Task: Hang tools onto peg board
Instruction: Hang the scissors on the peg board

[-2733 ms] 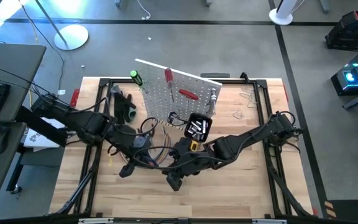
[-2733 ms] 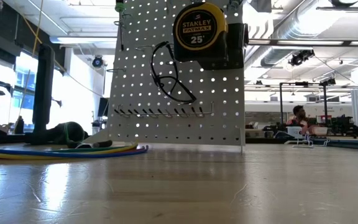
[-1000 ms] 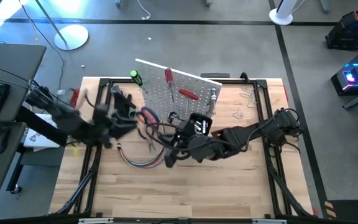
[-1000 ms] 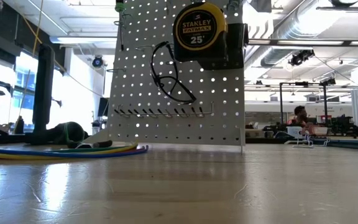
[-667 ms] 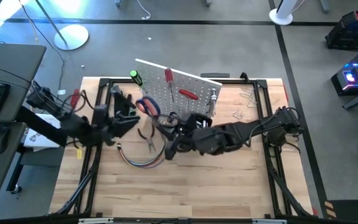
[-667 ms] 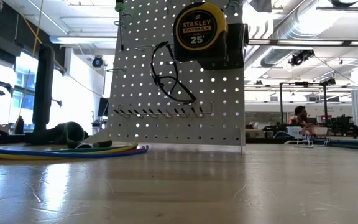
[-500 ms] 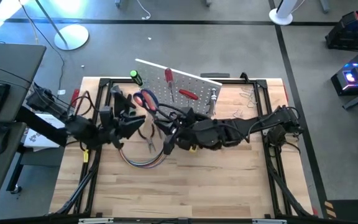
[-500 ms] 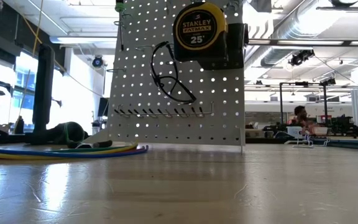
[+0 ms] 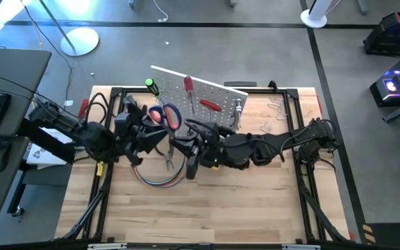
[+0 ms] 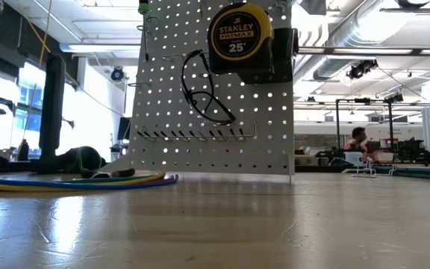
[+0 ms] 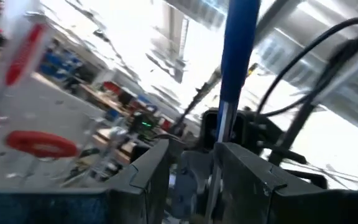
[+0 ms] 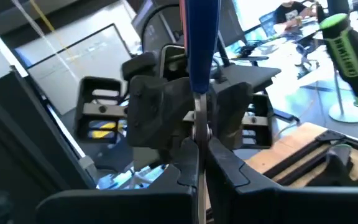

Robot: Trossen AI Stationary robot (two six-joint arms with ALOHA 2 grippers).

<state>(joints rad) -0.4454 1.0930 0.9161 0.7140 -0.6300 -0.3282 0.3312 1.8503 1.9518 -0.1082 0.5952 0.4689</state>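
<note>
I am holding the scissors [image 9: 165,114] up off the counter [image 9: 255,201] in my right pincer, just in front of the peg board [image 9: 221,94]. My left pincer [image 9: 157,133] is reaching in from the left and is partway open around them. In my left wrist view the blue handle and the metal under it are running down between its fingers [image 11: 154,168]. My right pincer [image 9: 186,144] is coming in from the right and is pinching tight on the thin metal blade. In my right wrist view the blade is sitting edge-on right between my fingertips, with the blue part rising above them. In that same view my left pincer [image 12: 191,109] is facing me, open around the same scissors higher up.

From above, the red and blue handle loops are lying against the board's lower left part, between my two pincers and slightly beyond them. The green screwdriver [image 9: 151,86] and red screwdriver [image 9: 210,106] are hanging on the board (the tape measure [image 10: 239,33] too, seen from counter height). The pliers [image 9: 167,161] and the cables [image 9: 160,179] are lying on the counter below my pincers.
</note>
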